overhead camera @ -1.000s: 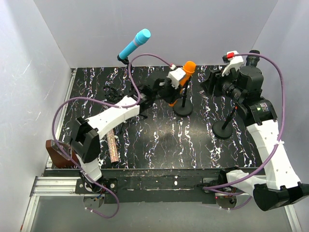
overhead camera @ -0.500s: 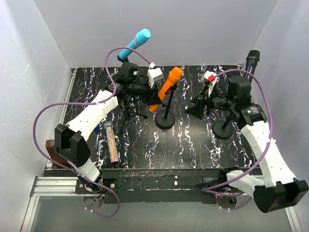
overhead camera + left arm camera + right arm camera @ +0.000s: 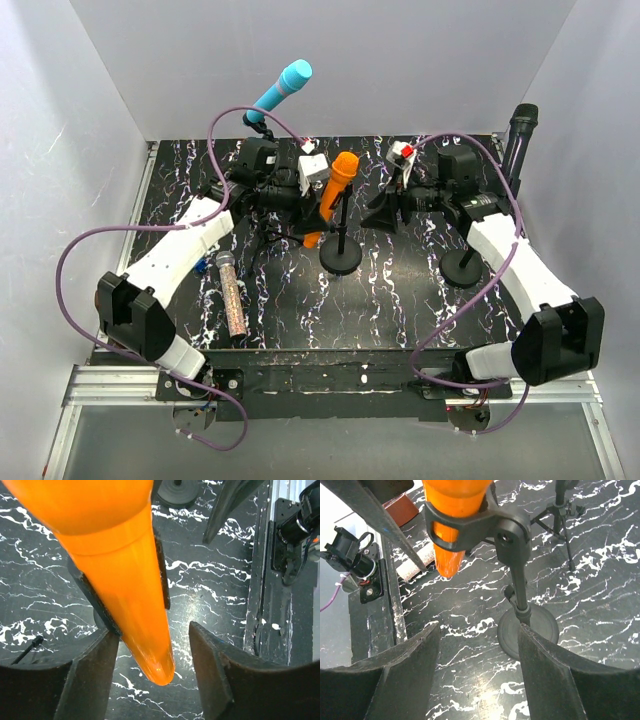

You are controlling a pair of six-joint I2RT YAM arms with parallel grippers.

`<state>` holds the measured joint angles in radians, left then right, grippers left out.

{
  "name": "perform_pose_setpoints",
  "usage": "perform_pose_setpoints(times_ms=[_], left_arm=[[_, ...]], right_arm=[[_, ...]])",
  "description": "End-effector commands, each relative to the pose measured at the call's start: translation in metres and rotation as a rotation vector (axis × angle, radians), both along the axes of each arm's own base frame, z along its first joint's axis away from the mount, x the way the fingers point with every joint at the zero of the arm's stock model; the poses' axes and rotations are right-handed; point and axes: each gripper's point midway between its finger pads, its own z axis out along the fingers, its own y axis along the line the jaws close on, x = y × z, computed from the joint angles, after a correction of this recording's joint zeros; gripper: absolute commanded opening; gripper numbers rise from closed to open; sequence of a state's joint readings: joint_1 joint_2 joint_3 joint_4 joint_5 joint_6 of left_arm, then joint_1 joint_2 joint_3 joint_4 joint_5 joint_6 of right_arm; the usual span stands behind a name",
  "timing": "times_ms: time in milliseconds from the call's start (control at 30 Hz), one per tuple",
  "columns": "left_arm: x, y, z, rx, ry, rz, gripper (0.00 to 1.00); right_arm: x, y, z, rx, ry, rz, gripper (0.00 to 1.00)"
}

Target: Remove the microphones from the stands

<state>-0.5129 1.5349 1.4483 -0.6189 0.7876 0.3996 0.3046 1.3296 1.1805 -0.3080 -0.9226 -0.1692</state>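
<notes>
The orange microphone (image 3: pixel 340 178) sits tilted in the black clip (image 3: pixel 470 525) of a round-based stand (image 3: pixel 341 262) at mid-table. My left gripper (image 3: pixel 315 212) is open, and its fingers straddle the microphone's lower tail (image 3: pixel 150 645) without closing on it. In the left wrist view the gripper (image 3: pixel 152 680) shows a gap beside the tail. My right gripper (image 3: pixel 383 212) is open and empty just right of the stand. In its wrist view the gripper (image 3: pixel 477 675) faces the stand pole (image 3: pixel 520 590) and base (image 3: pixel 540 625).
A blue microphone (image 3: pixel 281 88) on a tripod stands at the back left. A black microphone (image 3: pixel 520 128) on a round-based stand (image 3: pixel 462 268) stands at the right. A glittery microphone (image 3: pixel 232 297) lies on the table at the left. A brown object (image 3: pixel 112 306) lies at the left edge.
The stand with the orange microphone has slid left and nearer, along with my left gripper. The microphone now stands more upright. My right gripper has moved left toward the stand.
</notes>
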Motion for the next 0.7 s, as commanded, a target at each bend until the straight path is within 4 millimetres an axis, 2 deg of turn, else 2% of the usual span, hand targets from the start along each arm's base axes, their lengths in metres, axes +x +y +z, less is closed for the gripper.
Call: perform_pose_setpoints(times_ms=[0,67,133,233,333,467,667], left_arm=[[-0.001,0.001,0.049,-0.037,-0.115,-0.02,0.63],[0.005,0.004,0.066,-0.027,-0.128,0.013,0.79],[0.005,0.004,0.087,-0.044,-0.139,0.028,0.87],[0.004,-0.003,0.12,-0.124,-0.081,0.07,0.94],[0.011,-0.017,0.14,-0.177,0.008,0.087,0.95],[0.022,-0.034,0.133,-0.147,-0.042,0.082,0.94],[0.037,-0.05,0.104,-0.033,-0.092,0.137,0.9]], right_arm=[[0.009,0.019,0.041,0.084,-0.164,0.086,0.7],[0.012,0.024,0.044,0.094,-0.166,0.098,0.7],[0.016,0.026,0.045,0.101,-0.173,0.101,0.7],[0.023,0.029,0.046,0.104,-0.183,0.103,0.7],[0.028,0.033,0.048,0.116,-0.177,0.119,0.7],[0.034,0.039,0.047,0.133,-0.152,0.134,0.7],[0.032,0.041,0.043,0.128,-0.146,0.131,0.7]])
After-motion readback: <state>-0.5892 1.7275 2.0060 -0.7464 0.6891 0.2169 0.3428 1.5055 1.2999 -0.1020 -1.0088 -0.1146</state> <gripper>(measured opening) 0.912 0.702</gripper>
